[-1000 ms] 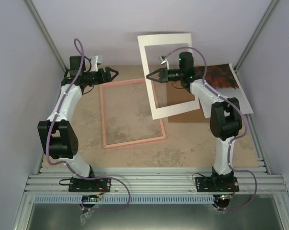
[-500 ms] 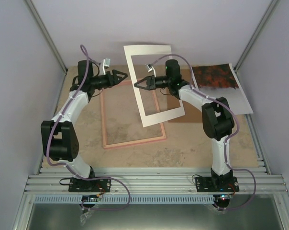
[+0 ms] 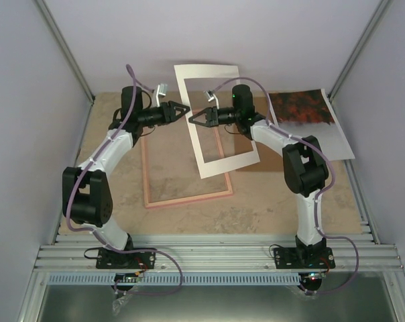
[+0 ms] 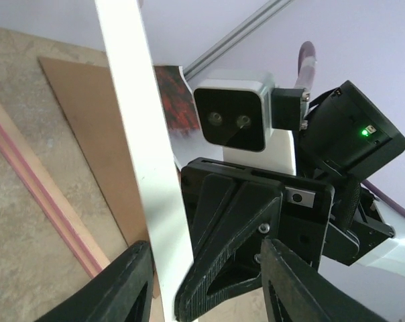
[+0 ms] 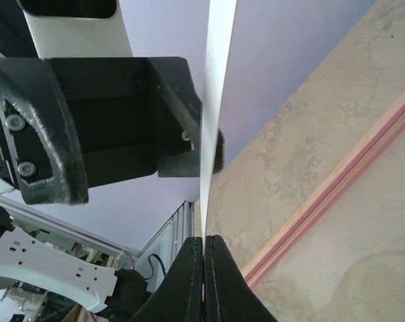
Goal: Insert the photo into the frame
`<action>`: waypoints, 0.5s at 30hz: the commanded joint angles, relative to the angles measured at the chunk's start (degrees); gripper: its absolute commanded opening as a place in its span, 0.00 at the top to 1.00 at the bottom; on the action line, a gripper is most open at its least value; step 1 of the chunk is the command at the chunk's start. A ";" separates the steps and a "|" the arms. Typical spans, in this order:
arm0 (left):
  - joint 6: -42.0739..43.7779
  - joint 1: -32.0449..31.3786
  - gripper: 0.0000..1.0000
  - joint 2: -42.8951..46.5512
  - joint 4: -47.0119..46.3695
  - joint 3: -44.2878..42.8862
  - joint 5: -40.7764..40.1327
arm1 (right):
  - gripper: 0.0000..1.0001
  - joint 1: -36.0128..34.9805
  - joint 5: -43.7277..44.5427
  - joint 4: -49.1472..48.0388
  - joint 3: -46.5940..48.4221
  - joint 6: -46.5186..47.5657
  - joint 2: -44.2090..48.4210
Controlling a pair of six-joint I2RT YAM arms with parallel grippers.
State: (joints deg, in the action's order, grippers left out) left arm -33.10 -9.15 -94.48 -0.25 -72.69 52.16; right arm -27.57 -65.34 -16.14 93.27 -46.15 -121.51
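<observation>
Swinging rightward, the left gripper (image 3: 187, 108) now straddles an edge of the white mat (image 3: 206, 71), jaws wide, while the right gripper (image 3: 193, 120) pinches it aloft. A handover looks near; the photo (image 3: 302, 107) lies far right, the frame (image 3: 186, 198) flat on the surface (image 3: 256, 201)

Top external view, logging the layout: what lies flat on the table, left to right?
frame → brown backing board → photo; the white mat held up in the right tool overlaps them, so omitted.
</observation>
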 commanded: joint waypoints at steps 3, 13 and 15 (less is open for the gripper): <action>-1.79 -0.51 0.65 -1.16 -3.88 -0.41 0.69 | 0.99 -0.38 -0.97 -2.34 -1.11 -0.28 0.22; -2.35 -0.48 1.00 -2.03 -4.15 -0.63 1.34 | 0.93 -0.43 -2.25 -1.86 -0.77 1.03 0.27; 0.51 -0.37 1.00 -1.76 0.48 -0.93 1.15 | 0.78 0.13 -2.47 5.03 0.54 6.58 0.71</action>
State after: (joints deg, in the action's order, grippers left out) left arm -35.64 -9.28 -96.07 -2.74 -72.69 52.34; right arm -27.51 -66.72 -17.89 92.82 -45.98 -121.51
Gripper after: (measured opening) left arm 0.015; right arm 0.109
